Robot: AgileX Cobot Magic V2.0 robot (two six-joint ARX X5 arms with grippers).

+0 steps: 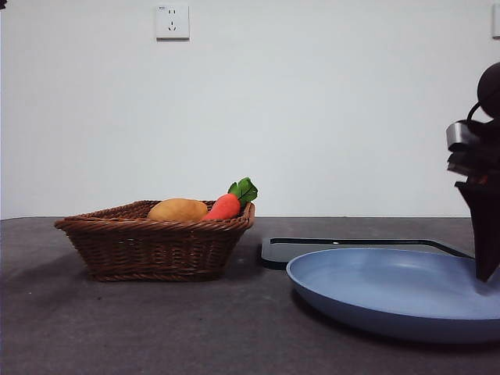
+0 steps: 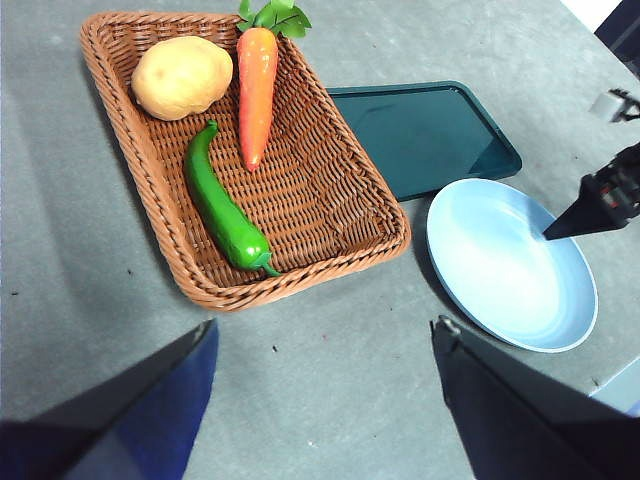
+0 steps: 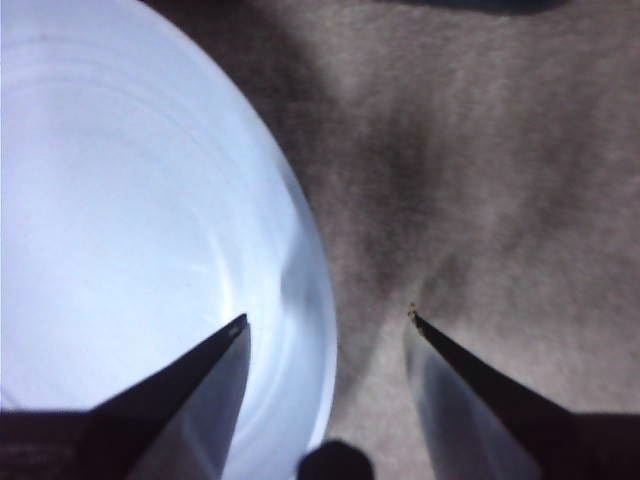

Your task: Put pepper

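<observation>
The pepper (image 2: 222, 202), long, glossy and dark green, lies in the wicker basket (image 2: 385, 215) beside a carrot (image 2: 257, 85) and a potato (image 2: 182, 77). In the front view the basket's wall (image 1: 152, 246) hides the pepper. My left gripper (image 2: 325, 322) is open and empty, high above the table on the near side of the basket. My right gripper (image 3: 327, 315) is open and empty, low over the rim of the blue plate (image 3: 120, 200). It also shows at the right edge of the front view (image 1: 484, 269) and in the left wrist view (image 2: 600, 205).
The blue plate (image 1: 391, 293) sits right of the basket, with a dark green tray (image 2: 420, 135) behind it and next to the basket. The table is grey. A black arm tip shows at the top left corner (image 1: 2, 4). A wall socket (image 1: 172, 21) is behind.
</observation>
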